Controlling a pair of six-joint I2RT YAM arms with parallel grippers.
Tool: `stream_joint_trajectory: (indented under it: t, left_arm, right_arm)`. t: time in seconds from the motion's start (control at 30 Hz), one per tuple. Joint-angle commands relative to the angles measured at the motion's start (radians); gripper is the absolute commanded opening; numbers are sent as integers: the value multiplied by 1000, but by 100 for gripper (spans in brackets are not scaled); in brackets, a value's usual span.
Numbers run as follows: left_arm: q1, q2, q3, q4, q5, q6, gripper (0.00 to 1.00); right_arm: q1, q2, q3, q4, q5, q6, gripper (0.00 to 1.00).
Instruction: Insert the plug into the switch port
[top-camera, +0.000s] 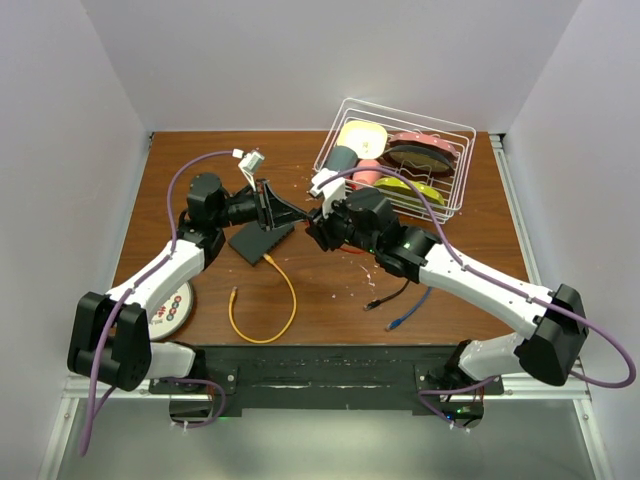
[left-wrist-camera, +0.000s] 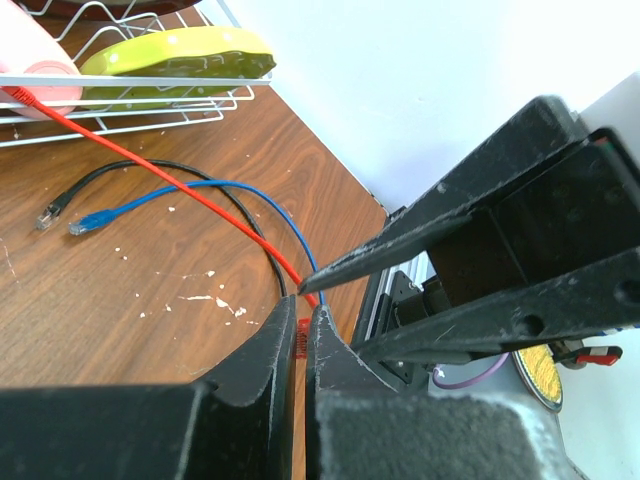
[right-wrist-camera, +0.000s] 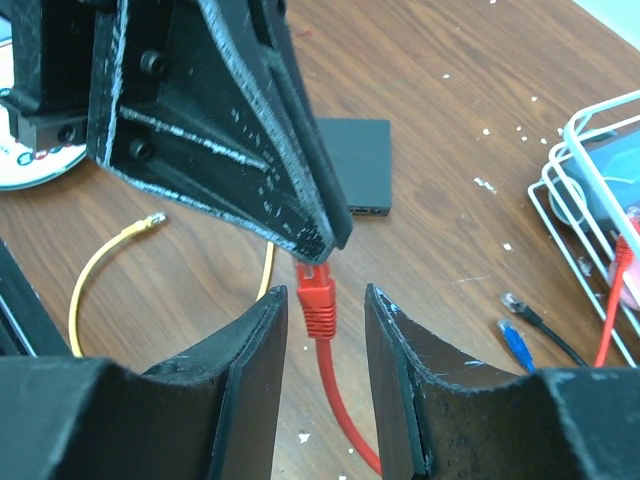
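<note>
Pinching red plug (right-wrist-camera: 317, 298) by tip: left pincer (right-wrist-camera: 324, 240) clamped | right pincer (right-wrist-camera: 325, 294) agape, gaps either side | switch (right-wrist-camera: 356, 160) well apart

Both arms are white tubes with chunky black joints. In the top view the left arm (top-camera: 160, 275) is bolted down at seven o'clock and the right arm (top-camera: 480, 285) at five o'clock. A purple cable (top-camera: 98, 370) loops along each one. The fingers (right-wrist-camera: 250, 150) are black wedges, scratched white, with round screws (right-wrist-camera: 150, 64) in the side.
</note>
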Motion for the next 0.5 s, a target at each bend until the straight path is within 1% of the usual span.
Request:
stream_joint_trajectory:
  t: [0.0, 0.13, 0.3, 0.47]
  left_arm:
    - [-1, -23, -2, 33, -2, -5, 0]
    - [-1, -26, 0, 33, -2, -7, 0]
    - [-1, -25, 0, 34, 1, -7, 0]
    - [-1, -25, -2, 37, 7, -11, 0]
  right_arm:
    - [10, -5, -14, 31, -12, 14, 39]
    - [13, 2, -28, 24, -1, 21, 37]
    - [15, 4, -40, 53, 39, 37, 26]
    - [15, 21, -29, 58, 109, 63, 1]
